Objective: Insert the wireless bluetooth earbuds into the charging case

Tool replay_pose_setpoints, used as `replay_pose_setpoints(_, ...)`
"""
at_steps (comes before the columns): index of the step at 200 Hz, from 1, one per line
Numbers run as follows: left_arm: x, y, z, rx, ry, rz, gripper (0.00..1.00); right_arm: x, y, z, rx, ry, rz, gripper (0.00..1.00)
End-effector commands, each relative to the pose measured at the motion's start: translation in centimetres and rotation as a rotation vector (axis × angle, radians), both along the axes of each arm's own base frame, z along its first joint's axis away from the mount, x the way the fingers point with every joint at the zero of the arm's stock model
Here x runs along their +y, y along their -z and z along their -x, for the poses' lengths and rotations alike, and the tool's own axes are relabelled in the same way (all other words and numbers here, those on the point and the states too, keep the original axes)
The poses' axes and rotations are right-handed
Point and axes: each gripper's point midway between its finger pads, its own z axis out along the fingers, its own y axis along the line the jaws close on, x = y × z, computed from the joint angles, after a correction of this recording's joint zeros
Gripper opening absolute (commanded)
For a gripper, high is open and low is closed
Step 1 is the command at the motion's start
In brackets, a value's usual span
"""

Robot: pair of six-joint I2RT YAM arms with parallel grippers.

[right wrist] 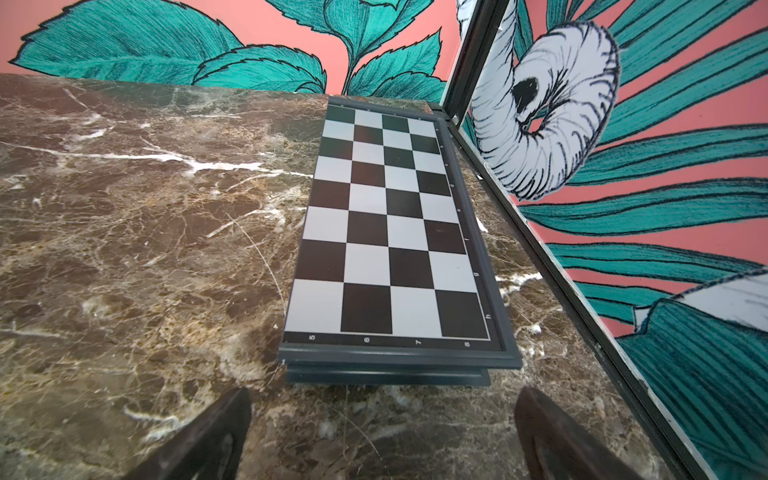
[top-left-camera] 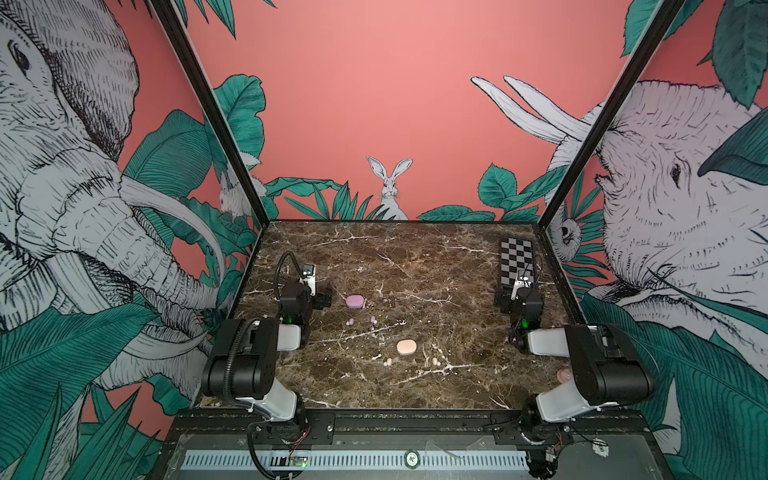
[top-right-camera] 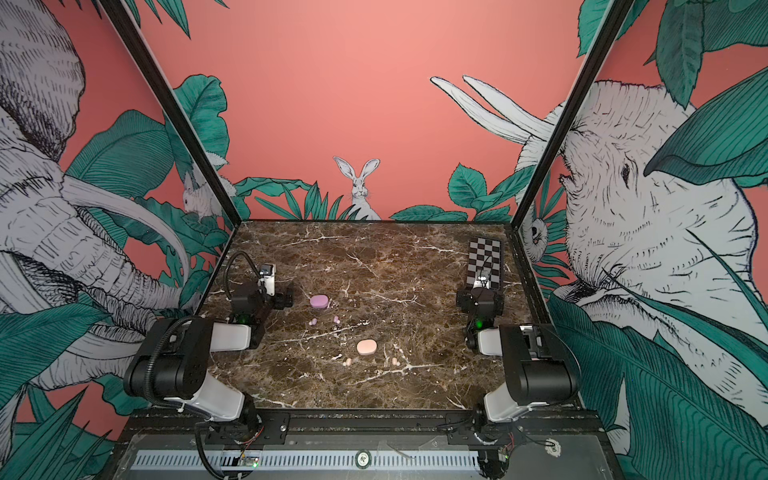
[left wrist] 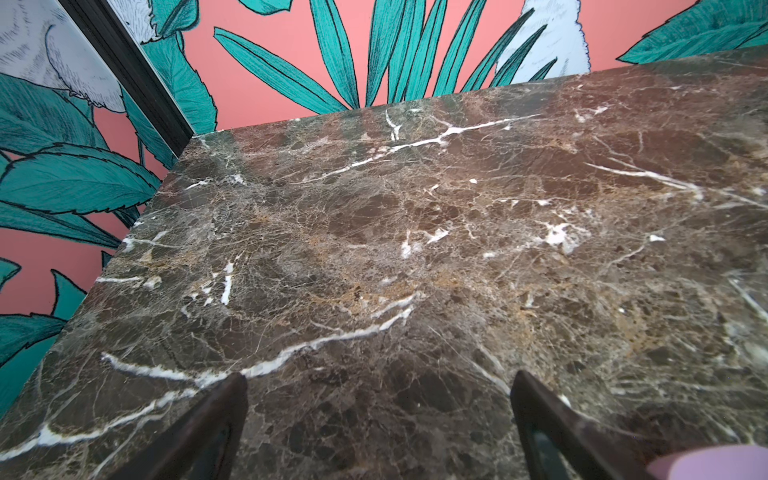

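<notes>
Left gripper [left wrist: 378, 432] and right gripper [right wrist: 382, 436] spread wide, empty, chessboard [right wrist: 390, 232] edge numbered 5–8.

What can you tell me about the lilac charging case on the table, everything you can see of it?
The lilac charging case is a small, smooth, pebble-shaped shell that looks like matte plastic. It lies flat and shut on the brown marble table, left of centre, beside the left arm. Nothing grips or touches it. Two lilac earbuds lie loose just in front of it, apart from it. Its edge shows at the corner of the left wrist view.
</notes>
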Motion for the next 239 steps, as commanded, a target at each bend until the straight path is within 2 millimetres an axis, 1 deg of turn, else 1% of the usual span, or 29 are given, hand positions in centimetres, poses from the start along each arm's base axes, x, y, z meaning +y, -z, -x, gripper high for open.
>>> replay_pose_setpoints(1, 0.3, -0.4, -0.2, -0.011, -0.015, 0.008, 0.99, 0.0, -1.3, -0.5, -0.050, -0.001, 0.002, 0.98)
replay_pose_setpoints(22, 0.4, -0.4, -0.2, -0.011, -0.017, 0.006, 0.99, 0.0, -1.4, -0.5, -0.052, -0.001, 0.002, 0.98)
replay_pose_setpoints(33, 0.9, -0.5, -0.3, -0.013, -0.049, 0.000, 0.99, 0.0, -1.4, -0.4, -0.052, 0.000, 0.001, 0.98)
replay_pose_setpoints(41, 1.4, -1.0, -0.4, -0.024, -0.083, -0.005, 0.99, -0.3, -2.2, -0.6, -0.080, 0.020, 0.004, 0.98)
replay_pose_setpoints(51, 1.9, -1.7, -0.5, 0.008, -0.124, -0.021, 0.99, -0.5, -2.7, -0.2, -0.055, 0.032, 0.011, 0.98)
replay_pose_setpoints(63, 1.4, -3.2, -0.4, 0.066, -0.112, -0.046, 0.99, 0.4, -5.3, 0.2, -0.038, -0.011, 0.024, 0.98)
replay_pose_setpoints(68, 1.0, -4.8, -0.7, 0.048, -0.108, -0.052, 0.99, 0.6, -6.2, 0.2, -0.051, -0.015, 0.025, 0.98)
replay_pose_setpoints(75, 0.7, -6.7, -0.7, 0.002, -0.121, -0.041, 0.99, 1.2, -8.7, 0.5, -0.112, -0.024, 0.010, 0.98)
replay_pose_setpoints(82, 0.7, -8.7, -0.4, -0.049, -0.164, -0.015, 0.99, 1.6, -10.6, 0.7, -0.164, -0.023, -0.019, 0.98)
replay_pose_setpoints(98, 0.8, -12.7, 0.5, -0.132, -0.230, 0.096, 0.99, 1.6, -15.4, 1.4, -0.303, 0.025, -0.186, 0.98)
replay_pose_setpoints(109, 1.1, -14.5, 1.1, -0.141, -0.270, 0.187, 0.99, 1.0, -17.2, 2.0, -0.314, 0.098, -0.303, 0.98)
replay_pose_setpoints(116, 1.3, -15.8, 1.3, -0.152, -0.293, 0.242, 0.99, 0.6, -17.6, 2.7, -0.282, 0.156, -0.397, 0.98)
replay_pose_setpoints(117, 1.4, -15.9, 1.4, -0.151, -0.298, 0.251, 0.99, 0.6, -18.2, 2.7, -0.299, 0.155, -0.415, 0.98)
replay_pose_setpoints(118, 1.4, -15.9, 1.4, -0.148, -0.305, 0.260, 0.99, 0.7, -17.8, 2.8, -0.275, 0.158, -0.424, 0.98)
replay_pose_setpoints(121, 1.8, -15.9, 1.7, -0.132, -0.338, 0.293, 0.99, 0.9, -18.2, 2.8, -0.267, 0.148, -0.451, 0.98)
replay_pose_setpoints(124, 2.2, -16.3, 2.0, -0.127, -0.377, 0.341, 0.99, 1.7, -18.9, 2.7, -0.266, 0.099, -0.482, 0.98)
replay_pose_setpoints(127, 2.6, -15.7, 2.6, -0.087, -0.429, 0.383, 0.99, 2.4, -19.3, 2.5, -0.261, 0.056, -0.495, 0.98)
replay_pose_setpoints(135, 3.4, -15.7, 3.7, -0.037, -0.521, 0.489, 0.99, 4.4, -20.5, 2.1, -0.264, -0.062, -0.533, 0.98)
replay_pose_setpoints(153, 3.4, -16.8, 5.0, 0.032, -0.483, 0.577, 0.99, 6.0, -21.2, 1.8, -0.271, -0.115, -0.677, 0.98)
replay_pose_setpoints(165, 3.5, -17.7, 5.9, 0.031, -0.465, 0.563, 0.99, 7.1, -22.0, 1.7, -0.293, -0.177, -0.721, 0.98)
replay_pose_setpoints(173, 3.4, -18.1, 6.6, 0.028, -0.453, 0.561, 0.99, 7.9, -22.6, 1.8, -0.260, -0.187, -0.740, 0.98)
replay_pose_setpoints(183, 3.1, -18.3, 7.4, 0.026, -0.439, 0.579, 0.99, 9.3, -22.9, 1.9, -0.160, -0.194, -0.717, 0.98)
replay_pose_setpoints(195, 2.9, -17.9, 8.5, 0.035, -0.425, 0.594, 0.99, 11.6, -22.7, 2.2, -0.023, -0.226, -0.697, 0.98)
replay_pose_setpoints(206, 2.4, -17.2, 9.3, 0.062, -0.394, 0.580, 0.99, 14.4, -23.2, 2.3, 0.038, -0.299, -0.715, 0.98)
replay_pose_setpoints(214, 2.1, -16.7, 10.0, 0.089, -0.377, 0.559, 0.99, 15.7, -23.1, 2.4, 0.070, -0.318, -0.705, 0.98)
replay_pose_setpoints(230, 2.9, -15.1, 11.7, 0.163, -0.430, 0.499, 0.99, 19.1, -22.9, 2.7, 0.165, -0.368, -0.625, 0.98)
replay_pose_setpoints(233, 3.1, -14.8, 12.1, 0.180, -0.442, 0.485, 0.99, 19.3, -22.1, 2.8, 0.197, -0.348, -0.601, 0.98)
replay_pose_setpoints(235, 3.3, -14.5, 12.4, 0.191, -0.453, 0.474, 0.99, 19.6, -22.6, 2.8, 0.197, -0.340, -0.592, 0.98)
replay_pose_setpoints(239, 3.6, -14.1, 12.9, 0.213, -0.472, 0.451, 0.99, 20.2, -22.5, 2.8, 0.218, -0.332, -0.572, 0.98)
